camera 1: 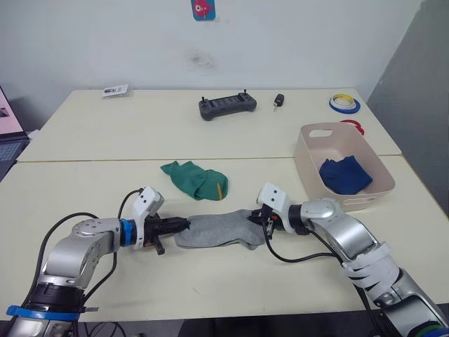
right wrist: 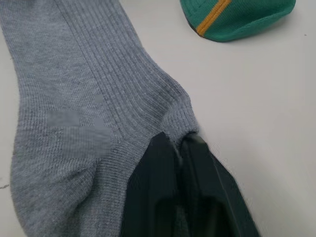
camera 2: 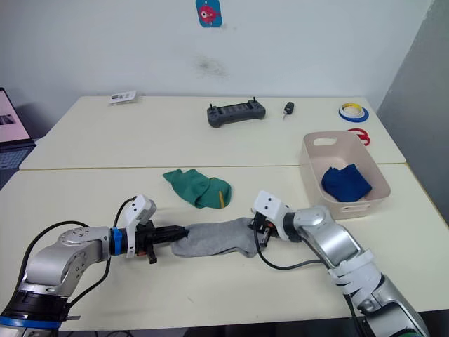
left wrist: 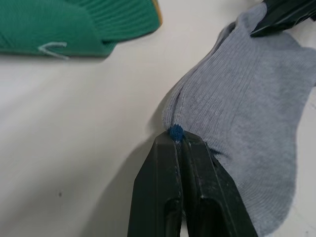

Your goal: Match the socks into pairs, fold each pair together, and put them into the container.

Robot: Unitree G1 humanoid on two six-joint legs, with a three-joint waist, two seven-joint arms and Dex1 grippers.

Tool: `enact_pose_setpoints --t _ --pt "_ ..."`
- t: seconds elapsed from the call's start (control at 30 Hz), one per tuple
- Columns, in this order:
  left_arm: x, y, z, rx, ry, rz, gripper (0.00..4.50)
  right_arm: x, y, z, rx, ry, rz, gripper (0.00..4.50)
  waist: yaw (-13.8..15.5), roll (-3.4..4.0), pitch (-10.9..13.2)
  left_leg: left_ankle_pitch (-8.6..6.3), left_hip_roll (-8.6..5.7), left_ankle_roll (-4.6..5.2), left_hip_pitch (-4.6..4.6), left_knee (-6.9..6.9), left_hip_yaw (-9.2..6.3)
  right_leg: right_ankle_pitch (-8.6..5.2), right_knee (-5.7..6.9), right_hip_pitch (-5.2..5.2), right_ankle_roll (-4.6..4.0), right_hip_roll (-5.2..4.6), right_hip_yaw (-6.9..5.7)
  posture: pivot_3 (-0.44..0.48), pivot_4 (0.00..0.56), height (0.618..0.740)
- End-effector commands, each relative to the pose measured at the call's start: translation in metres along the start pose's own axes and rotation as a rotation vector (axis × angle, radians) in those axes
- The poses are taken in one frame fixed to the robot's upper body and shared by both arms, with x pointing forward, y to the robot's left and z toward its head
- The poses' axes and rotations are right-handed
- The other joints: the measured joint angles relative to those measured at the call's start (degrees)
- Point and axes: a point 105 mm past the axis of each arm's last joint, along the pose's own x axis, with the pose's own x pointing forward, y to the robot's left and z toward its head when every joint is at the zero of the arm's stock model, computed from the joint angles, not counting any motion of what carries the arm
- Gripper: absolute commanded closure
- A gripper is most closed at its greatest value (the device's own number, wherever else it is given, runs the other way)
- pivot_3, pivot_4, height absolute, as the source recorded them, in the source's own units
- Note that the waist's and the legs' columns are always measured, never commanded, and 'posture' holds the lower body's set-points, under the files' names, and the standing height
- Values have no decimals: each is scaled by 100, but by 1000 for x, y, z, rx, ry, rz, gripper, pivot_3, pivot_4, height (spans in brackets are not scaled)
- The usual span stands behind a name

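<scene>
Light grey ribbed fabric socks (camera 1: 219, 231), flat just in front of the folded green socks (camera 1: 196, 179) | left gripper (camera 1: 184, 226), right gripper (camera 1: 261, 222) pinched on opposite ends | step: folding | next: bring ends together, carry to pale pink plastic container (camera 1: 309, 165), blue pair (camera 1: 345, 174) inside

- The left gripper (camera 1: 184, 225) lay low over the table, arm bent inward, its 2 black fingers (left wrist: 173, 163) pinched together on grey fabric.
- The right gripper (camera 1: 257, 223) faced it, its fingers (right wrist: 170, 163) likewise clamped on fabric.
</scene>
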Motion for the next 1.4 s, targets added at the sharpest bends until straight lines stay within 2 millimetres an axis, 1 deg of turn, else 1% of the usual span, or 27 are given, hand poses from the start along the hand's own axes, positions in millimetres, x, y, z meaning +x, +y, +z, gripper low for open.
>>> enact_pose_setpoints --t 0.03,0.07,0.1,0.17,0.2,0.23,0.27,0.3,0.33,0.43,0.5,0.6,0.63,0.67,0.7,0.77,0.8,1.0,1.1,1.2,1.3,1.4 --pt "-6 0 12 64 -60 -14 4500 -4 -4 12 -28 -42 -16 3034 1 0 0 0 0 0 0 0 0 0 0 0 0 0 0 0 150 740" --pt "-8 3 17 74 -82 -5 4500 -9 -3 14 -22 -54 -9 2712 2 0 0 0 0 0 0 0 1 0 0 0 0 0 0 0 150 740" --pt "-12 7 22 92 -97 13 4261 -13 -4 15 -21 -66 -15 2367 7 1 1 0 0 0 0 0 1 0 -1 0 0 0 0 0 150 740" --pt "-18 13 29 108 -120 41 3754 -20 -6 17 -21 -86 -34 1658 13 1 1 0 0 0 -15 0 0 0 -1 -9 0 -1 -2 0 150 740" --pt "-21 15 30 117 -124 44 3421 -24 -7 19 -21 -100 -48 1220 13 1 1 1 0 -1 -25 2 -2 0 0 -17 0 -1 -5 0 150 740" --pt "-24 15 31 125 -127 45 3216 -27 -8 20 -19 -113 -65 1003 13 1 1 1 0 -1 -31 5 -3 0 1 -21 0 -1 -6 0 150 740" --pt "-28 16 33 134 -130 48 2847 -31 -8 22 -19 -129 -78 574 12 1 1 1 0 -1 -36 6 -3 0 2 -25 0 -1 -6 0 150 740" --pt "-30 17 35 146 -130 54 2528 -34 -7 23 -18 -140 -84 242 10 1 1 1 0 -1 -38 6 -3 0 2 -28 0 -1 -5 0 150 740" --pt "-34 16 37 136 -126 43 2259 -39 -4 25 -21 -161 -89 229 10 1 1 1 0 -1 -45 6 -2 0 2 -36 0 -1 -4 0 150 740" --pt "-38 9 43 114 -123 -9 2259 -49 4 25 -16 -192 -95 229 12 1 1 1 0 -2 -76 11 -1 0 14 -72 0 -1 -3 0 150 740" --pt "-36 -1 49 116 -134 -67 2259 -55 14 25 -6 -217 -85 229 13 1 1 1 0 -2 -79 15 0 0 19 -75 0 -2 -2 0 150 740" --pt "-33 -21 51 85 -116 -185 2859 -59 28 24 1 -233 -67 229 12 1 1 1 0 -2 -78 22 2 0 25 -72 0 -2 0 0 150 740" --pt "-31 -27 49 89 -98 -216 3145 -60 31 24 9 -239 -63 229 11 0 1 1 0 -2 -78 25 2 0 29 -73 0 -2 -1 0 150 740" --pt "-27 -32 47 96 -81 -239 3541 -61 34 23 17 -241 -65 229 12 0 1 1 0 -2 -77 27 2 0 34 -73 0 -1 -1 0 150 740" --pt "-22 -34 42 106 -59 -248 3781 -61 36 21 29 -241 -70 229 12 1 1 1 0 -2 -74 27 2 0 37 -73 0 -1 0 0 150 740" --pt "-9 -30 31 110 -31 -231 4387 -61 40 13 74 -225 -87 229 14 1 1 1 -1 -2 -71 27 6 0 40 -73 1 0 4 0 150 740" --pt "-3 -28 25 107 -22 -225 4452 -61 41 9 99 -214 -95 229 15 1 1 1 -2 -2 -70 27 7 0 40 -72 1 1 4 0 150 740" --pt "17 -20 7 74 -3 -220 4452 -61 47 -2 188 -185 -121 229 16 -1 1 1 0 -2 -74 31 5 0 43 -76 0 9 5 0 150 740" --pt "21 -13 -4 56 24 -203 4452 -60 43 -11 272 -162 -168 229 13 -2 0 1 2 -1 -74 31 4 0 43 -76 0 13 6 0 150 740" --pt "21 -12 -11 48 43 -201 4452 -60 35 -16 360 -159 -227 229 14 -2 0 1 2 -1 -72 31 3 0 44 -75 0 13 6 0 150 740" --pt "21 -11 -12 38 39 -196 4452 -57 27 -22 429 -150 -289 229 14 -1 -2 1 3 -1 -70 31 4 0 45 -74 0 13 7 0 150 740" --pt "20 -12 -8 31 16 -196 4452 -53 27 -20 443 -152 -305 229 15 0 -2 1 2 -1 -71 31 5 0 45 -74 0 12 7 0 150 740"
